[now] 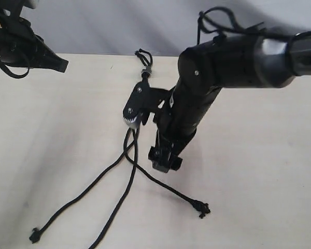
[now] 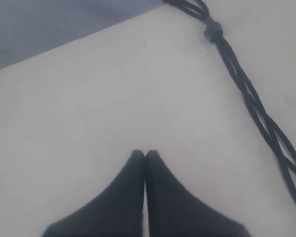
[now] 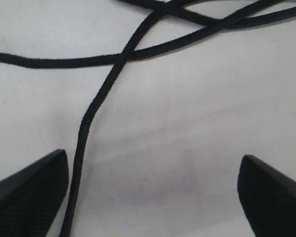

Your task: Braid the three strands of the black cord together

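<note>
Loose strands [image 1: 125, 171] fan out toward the near edge of the worktop [image 1: 264, 187]. One knot [image 1: 34, 236] sits near-left, another further right, and the third strand leaves frame. The cord [image 1: 143, 61] starts at the far edge, with loops beyond a grey clip [image 1: 145, 71]. The right gripper [image 1: 147, 136] points straight down where the strands split, jaws wide apart, holding nothing. Its arm comes in from the right, forearm nearly level, wrist near vertical. It is likely poised there to pick the next strand to cross. The left gripper [image 1: 61, 64] hangs by the far-left edge, well apart from the cord and out of the way.

Left wrist view: the left gripper [image 2: 145, 157] is pressed closed with nothing between its tips. The cord [image 2: 259, 111] runs from the clip [image 2: 213, 30] with the strands crossing several times, so a loose plait looks begun but is far from done.

Right wrist view: the right gripper [image 3: 155, 197] straddles bare worktop [image 3: 187, 128]. One strand [image 3: 86, 128] passes just beside a fingertip [image 3: 37, 185], unpinched. The other strands cross beyond it. I'd guess that near strand is the next grab.
</note>
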Tool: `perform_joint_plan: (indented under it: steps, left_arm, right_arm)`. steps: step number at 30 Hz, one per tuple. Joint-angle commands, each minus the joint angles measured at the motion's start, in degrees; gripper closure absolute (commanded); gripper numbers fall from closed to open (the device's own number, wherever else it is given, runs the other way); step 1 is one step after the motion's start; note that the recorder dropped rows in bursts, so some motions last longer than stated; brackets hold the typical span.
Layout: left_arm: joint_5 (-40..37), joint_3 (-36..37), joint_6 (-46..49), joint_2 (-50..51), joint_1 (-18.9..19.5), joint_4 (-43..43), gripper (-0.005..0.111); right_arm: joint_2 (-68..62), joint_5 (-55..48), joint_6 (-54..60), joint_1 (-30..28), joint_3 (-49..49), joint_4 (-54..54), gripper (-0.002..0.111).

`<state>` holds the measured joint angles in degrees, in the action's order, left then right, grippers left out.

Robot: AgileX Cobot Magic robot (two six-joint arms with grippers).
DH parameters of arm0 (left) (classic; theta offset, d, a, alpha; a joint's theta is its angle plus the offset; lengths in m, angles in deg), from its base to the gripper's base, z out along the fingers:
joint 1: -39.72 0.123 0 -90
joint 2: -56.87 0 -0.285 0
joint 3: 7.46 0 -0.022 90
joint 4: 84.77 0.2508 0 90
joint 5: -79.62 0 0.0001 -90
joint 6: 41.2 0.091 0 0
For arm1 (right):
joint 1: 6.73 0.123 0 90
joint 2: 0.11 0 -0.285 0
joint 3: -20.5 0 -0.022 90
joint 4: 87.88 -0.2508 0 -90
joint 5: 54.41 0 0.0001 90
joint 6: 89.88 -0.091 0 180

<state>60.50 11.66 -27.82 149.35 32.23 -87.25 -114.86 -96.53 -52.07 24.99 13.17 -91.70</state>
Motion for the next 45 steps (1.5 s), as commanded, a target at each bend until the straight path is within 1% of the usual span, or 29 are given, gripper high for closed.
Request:
perform_joint_plan:
  steps: [1,3,6,10,12,15,19,21,26,29,34,36,38,40,41,42,45]
  left_arm:
    - [-1.84,0.37,-0.42,-0.44,-1.24,-2.36,0.106]
    - [-2.85,0.37,-0.42,-0.44,-2.88,-2.36,0.106]
    - [-3.0,0.37,-0.42,-0.44,-6.91,-2.36,0.106]
    - [-4.65,0.37,-0.32,-0.44,-14.1,-2.36,0.106]
    - [-6.93,0.37,-0.32,-0.44,-17.47,-2.72,0.106]
    - [-10.71,0.37,-0.32,-0.2,-21.53,-4.7,0.106]
    - [-16.32,0.37,-1.43,2.22,-25.33,-5.57,0.106]
    - [-17.2,0.37,-3.35,4.83,-26.78,-5.46,0.106]
    - [-17.28,0.37,-4.76,12.63,-28.79,-5.46,0.106]
    - [-17.43,0.37,-5.95,16.36,-28.9,-5.74,0.106]
    - [-17.57,0.37,-8.25,18.96,-29.2,-5.92,0.105]
    - [-17.82,0.37,-8.69,19.3,-29.74,-6.18,0.095]
    - [-17.57,0.37,-9.08,19.44,-30.4,-6.18,0.078]
    - [-17.28,0.37,-10.52,19.54,-30.68,-6.18,0.064]
    - [-17.02,0.37,-10.92,19.53,-30.68,-6.18,0.06]
    - [-16.89,0.37,-11.07,19.53,-30.68,-6.18,0.058]
    - [-16.65,0.37,-11.2,20.11,-30.76,-6.18,0.06]
  right_arm:
    - [7.99,2.39,-1.35,-3.55,-0.01,0.57,0.021]
    - [11.48,3.37,-2.62,-5.74,-0.01,0.57,0.021]
    - [15.42,3.6,-3.26,-9.43,-0.01,-1.01,0.021]
    - [18.26,2.08,-3.26,-13.85,-0.01,-2.42,0.021]
    - [18.4,1.71,-3.26,-15.46,-0.01,-2.42,0.021]
    - [18.16,1.54,-3.13,-17.24,-0.57,-2.42,0.021]
    - [18.16,7.52,-1.56,-19.32,-4.63,-1.86,0.021]
    - [18.16,11.83,-1.78,-20.29,-6.03,-1.74,0.021]
    - [18.49,12.28,-1.78,-20.73,-6.28,-1.93,0.021]
    - [19.03,12.28,-1.78,-20.73,-6.28,-1.93,0.021]
    - [19.16,12.75,-1.78,-20.73,-6.28,-1.93,0.021]
    - [19.16,13.1,-1.78,-20.73,-6.28,-1.93,0.021]
    - [19.16,13.11,-1.78,-20.73,-6.28,-2.19,0.021]
    - [19.16,13.11,-1.78,-20.73,-6.28,-2.19,0.021]
    - [19.16,13.11,-1.78,-20.73,-6.28,-2.19,0.021]
    - [19.16,13.11,-1.78,-20.73,-6.28,-2.19,0.021]
    - [19.16,13.24,-1.78,-20.73,-6.28,-2.18,0.021]
